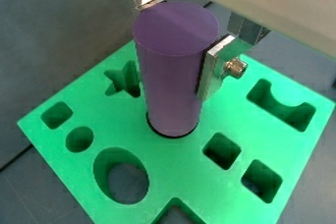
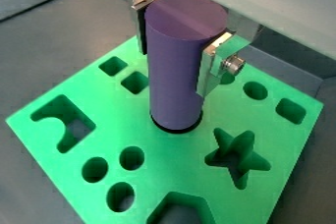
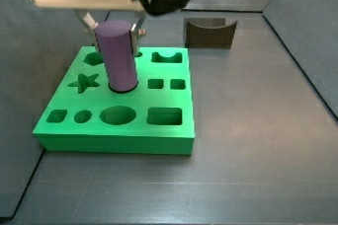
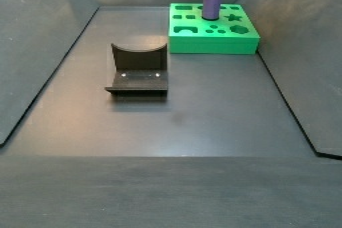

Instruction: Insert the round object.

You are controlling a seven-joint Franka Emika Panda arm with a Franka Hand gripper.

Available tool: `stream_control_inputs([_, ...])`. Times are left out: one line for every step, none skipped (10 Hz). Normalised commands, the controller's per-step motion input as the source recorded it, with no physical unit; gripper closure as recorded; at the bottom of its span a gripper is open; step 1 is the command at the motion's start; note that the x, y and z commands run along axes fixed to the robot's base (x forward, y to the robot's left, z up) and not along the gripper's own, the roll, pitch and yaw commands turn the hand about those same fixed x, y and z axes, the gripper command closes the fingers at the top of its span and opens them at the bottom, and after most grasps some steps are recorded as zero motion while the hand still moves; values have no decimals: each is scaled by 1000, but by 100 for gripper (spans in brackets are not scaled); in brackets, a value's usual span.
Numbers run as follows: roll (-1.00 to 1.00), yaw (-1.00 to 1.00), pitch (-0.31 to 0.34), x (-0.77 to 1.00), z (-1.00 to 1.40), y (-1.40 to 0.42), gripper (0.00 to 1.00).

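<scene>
Wrist view: round object [image 1: 174, 66] upright at its hole in the green board [image 1: 92, 120].
Smooth matte purple cylinder; the end effector [image 1: 182, 33] pinches its top, lower end at a round hole.

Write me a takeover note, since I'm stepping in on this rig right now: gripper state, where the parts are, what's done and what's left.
Gripper: above the green board, fingers on either side of the purple peg's top, holding it.
Purple peg: upright, its lower end at a round hole near the board's middle; how far in, if at all, cannot be told.
Dark grey notched block: on the floor, apart from the board, untouched.
Done: peg brought to the hole.
Left: confirm whether it is fully seated, lowering it if not, open the gripper, lift clear.
</scene>
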Motion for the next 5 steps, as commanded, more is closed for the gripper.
stream_control_inputs([-71,0,0,0,-520,0,100])
stream_control_inputs([-140,-29,0,0,-520,-9,100])
stream_control_inputs([-106,-26,0,0,-640,-23,100])
stream_control_inputs([-63,-9,0,0,-680,-20,100])
stream_control_inputs([-36,0,0,0,-614,-9,100])
